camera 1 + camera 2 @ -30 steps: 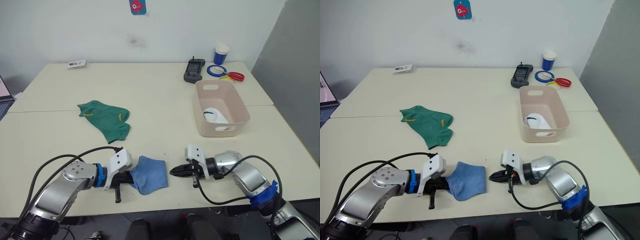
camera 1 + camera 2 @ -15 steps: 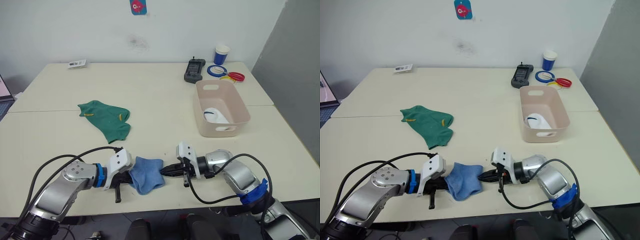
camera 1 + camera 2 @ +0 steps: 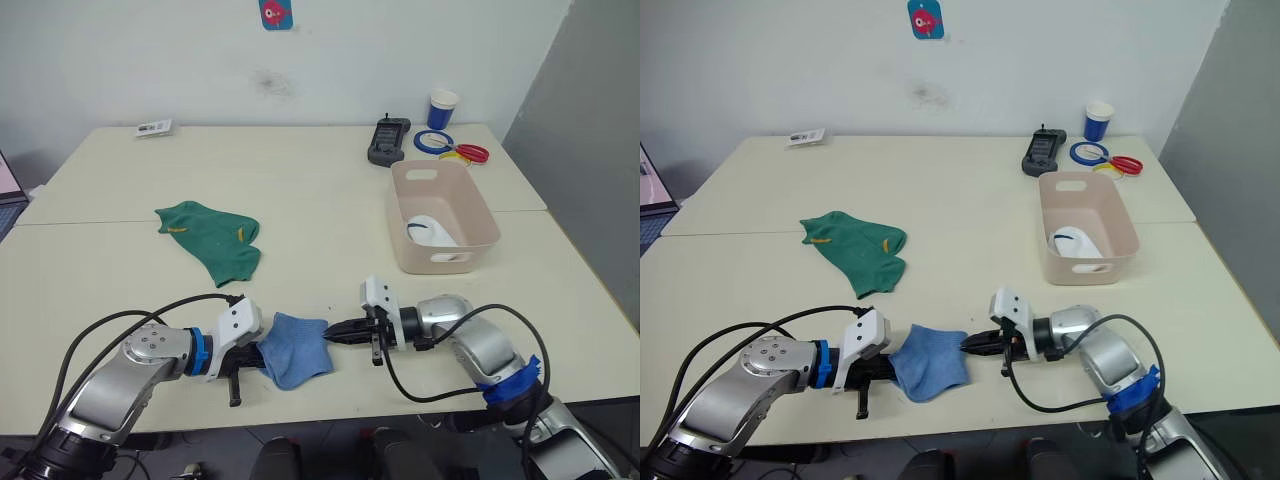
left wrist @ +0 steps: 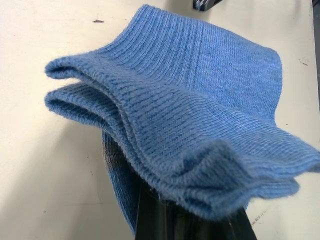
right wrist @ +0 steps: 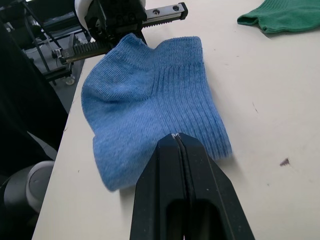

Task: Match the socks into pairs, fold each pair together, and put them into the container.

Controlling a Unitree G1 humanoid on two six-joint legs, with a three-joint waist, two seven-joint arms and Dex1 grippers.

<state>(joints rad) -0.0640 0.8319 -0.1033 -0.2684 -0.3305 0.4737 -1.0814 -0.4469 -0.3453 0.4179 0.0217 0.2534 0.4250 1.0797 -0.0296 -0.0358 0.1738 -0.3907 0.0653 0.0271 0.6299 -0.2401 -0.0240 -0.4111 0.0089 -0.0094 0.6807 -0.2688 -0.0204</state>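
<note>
A folded pair of light blue socks lies near the table's front edge. My left gripper is shut on its left end; in the left wrist view the folded layers bunch over the dark fingers. My right gripper is shut, with its tips at the pair's right edge and nothing between them. Two dark green socks lie overlapped at the left middle. The pink-beige container stands at the right with a white sock inside.
At the back right are a black handheld device, a blue-and-white cup, a blue tape ring and red-handled scissors and a yellow ring. A small card lies at the back left.
My right gripper has moved left from open table to the blue pair's right edge, nudging the edge slightly. The left gripper has kept its hold in place.
</note>
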